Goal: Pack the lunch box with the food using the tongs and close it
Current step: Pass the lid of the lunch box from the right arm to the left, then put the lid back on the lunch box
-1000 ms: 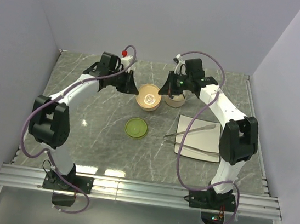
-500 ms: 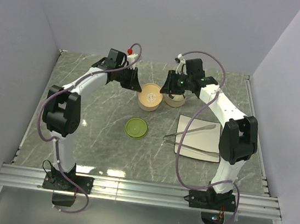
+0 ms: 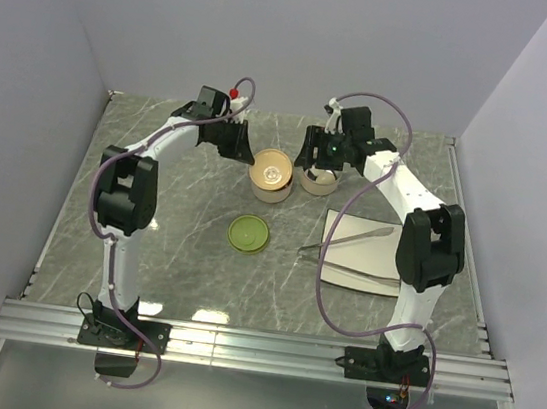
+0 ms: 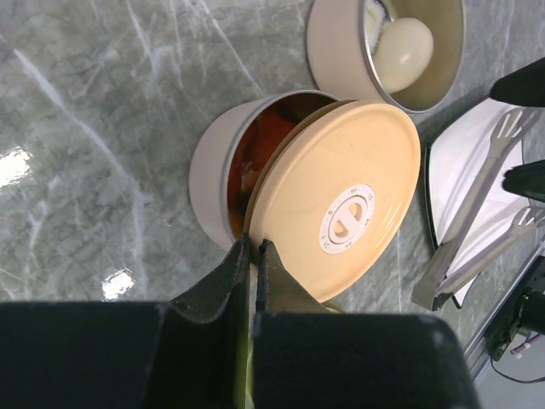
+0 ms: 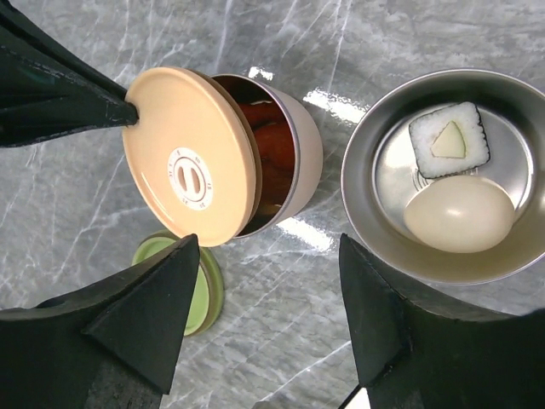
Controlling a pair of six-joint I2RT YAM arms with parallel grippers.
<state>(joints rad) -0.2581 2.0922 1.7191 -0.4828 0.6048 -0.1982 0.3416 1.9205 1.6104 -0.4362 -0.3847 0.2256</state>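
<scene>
The left pincer (image 4: pixel 254 249) is closed to a narrow slit on the near edge of the lid (image 4: pixel 341 196), gripping it between both fingers. The lid is tilted over the tin (image 4: pixel 209 162), with one side lifted, so it covers part of the mouth and leaves the rest open. Inside the tin, red food (image 5: pixel 277 149) shows under the raised side. In the top view the pincer reaches in from the tin's left, and the arm sweeps back along the left of the table (image 3: pixel 168 241). A green lid (image 3: pixel 247 233) lies flat on the table just in front of the tin, a little to its left and apart from it. The right pincer (image 5: pixel 268 256) hangs spread wide with nothing between its fingers. It is above the gap between the tin and the second tin (image 5: pixel 362 221), which stands just right of the tin. The second tin is uncovered and holds a roll (image 5: pixel 449 136) and a white egg (image 5: pixel 460 213) side by side, both clear of the fingers. To the front and right of the tin lies a white plate (image 3: pixel 372 258). The tongs (image 3: pixel 347 242) rest on the plate, well apart from either pincer. Their joined end points left over the plate's edge and their two arms fan out to the right.
</scene>
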